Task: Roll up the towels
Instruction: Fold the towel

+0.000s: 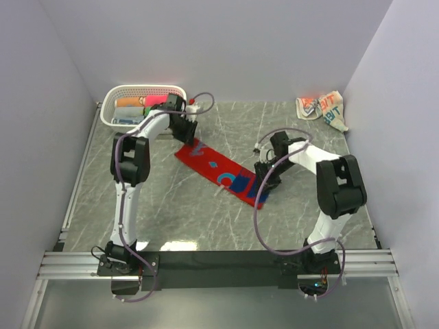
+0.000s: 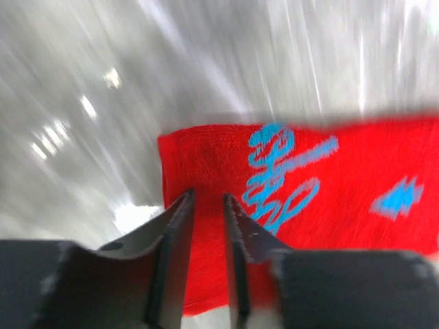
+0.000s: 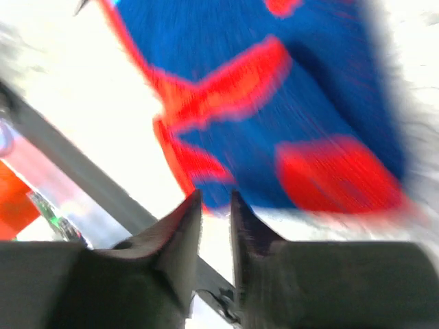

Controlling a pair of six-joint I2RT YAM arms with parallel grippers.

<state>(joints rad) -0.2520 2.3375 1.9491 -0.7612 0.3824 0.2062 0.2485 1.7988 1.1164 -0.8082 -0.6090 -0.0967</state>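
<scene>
Red towel [image 1: 221, 171] runs diagonally across the bench [image 1: 171, 212], left gripper [image 2: 208, 197] at far red end, right gripper [image 3: 215, 195] at near blue end, both narrowly parted, pinch unclear.

A red flat cloth towel with a blue end [image 1: 219, 171] lies aslant on the middle of the grey marbled counter [image 1: 192, 219], one end toward the far left corner, the other toward the right edge. A white slotted plastic basket [image 1: 110, 115] stands in the far left corner, with rolled cloth towels [image 1: 130, 103] in it. A cream printed cloth towel [image 1: 322, 110] lies bunched in the far right corner, well apart.
</scene>
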